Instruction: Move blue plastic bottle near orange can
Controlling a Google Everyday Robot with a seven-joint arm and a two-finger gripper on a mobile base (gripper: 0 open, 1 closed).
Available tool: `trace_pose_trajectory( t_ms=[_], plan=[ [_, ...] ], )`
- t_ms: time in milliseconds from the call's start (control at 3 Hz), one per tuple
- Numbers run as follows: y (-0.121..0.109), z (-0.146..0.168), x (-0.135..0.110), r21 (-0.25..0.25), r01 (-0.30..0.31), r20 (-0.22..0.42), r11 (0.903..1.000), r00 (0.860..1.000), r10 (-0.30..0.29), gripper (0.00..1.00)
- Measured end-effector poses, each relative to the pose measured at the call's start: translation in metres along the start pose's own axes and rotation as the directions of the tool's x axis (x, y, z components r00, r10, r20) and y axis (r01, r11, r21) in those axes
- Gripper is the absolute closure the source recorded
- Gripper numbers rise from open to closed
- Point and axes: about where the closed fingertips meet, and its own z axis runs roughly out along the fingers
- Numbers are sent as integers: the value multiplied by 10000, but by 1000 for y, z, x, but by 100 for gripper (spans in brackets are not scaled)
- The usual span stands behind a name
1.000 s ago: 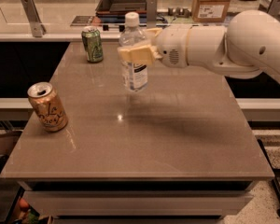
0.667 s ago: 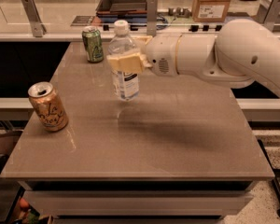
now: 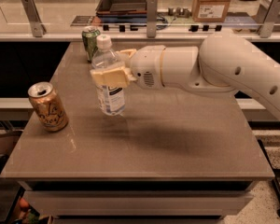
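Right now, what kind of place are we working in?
Likely an office break area or test lab: an orange can and green can on a table, a counter behind with a tray and box. The gripper holds the bottle over the table.

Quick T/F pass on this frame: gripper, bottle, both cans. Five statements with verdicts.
1. The gripper is shut on the blue plastic bottle, gripping its upper body. True.
2. The orange can lies on its side. False: it stands upright near the table edge on the left of the camera view.
3. The green can stands at the far side of the table, behind the bottle. True.
4. The bottle touches the orange can. False: there is a clear gap of bare table between them.
5. The bottle's cap is off. False: the white cap is on.
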Motion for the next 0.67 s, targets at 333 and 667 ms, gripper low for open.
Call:
trace_pose_trajectory(
  t_ms=[333, 667],
  plan=[
    [17, 11, 8, -169, 209, -102, 9996, 9997, -211, 100],
    [36, 21, 18, -150, 568, -194, 9983, 9982, -571, 100]
  ],
)
